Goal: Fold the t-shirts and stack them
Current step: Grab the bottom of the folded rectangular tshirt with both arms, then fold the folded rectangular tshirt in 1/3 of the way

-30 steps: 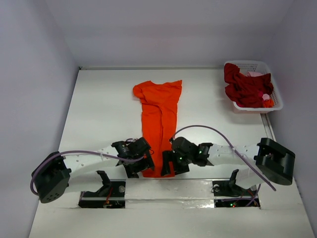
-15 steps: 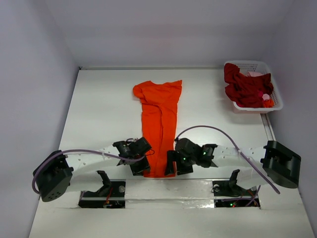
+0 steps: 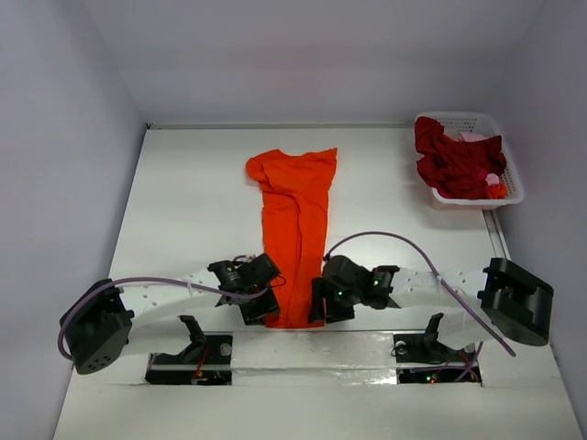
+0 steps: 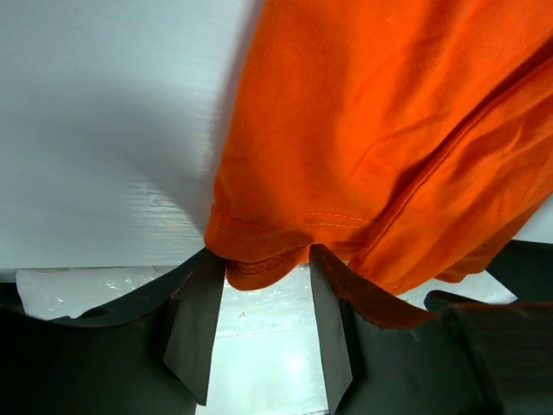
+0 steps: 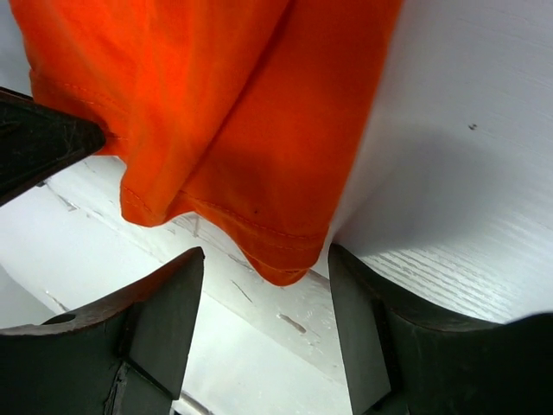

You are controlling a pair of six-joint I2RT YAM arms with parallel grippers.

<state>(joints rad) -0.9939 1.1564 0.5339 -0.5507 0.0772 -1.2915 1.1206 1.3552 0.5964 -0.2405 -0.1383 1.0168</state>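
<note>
A bright orange t-shirt lies folded into a long strip down the middle of the table, with its collar end far and its hem near. My left gripper is open at the hem's near left corner. In the left wrist view the hem sits between the tips of that gripper. My right gripper is open at the near right corner. In the right wrist view the cloth corner hangs between its tips. Dark red shirts and a pinkish one lie in the basket.
The white lattice basket stands at the far right corner. The table's near edge with the arm bases runs just below the shirt's hem. Side walls close in the table on the left and right.
Both grippers have narrowed their opening at the shirt's near hem corners. The shirt itself has not moved.
</note>
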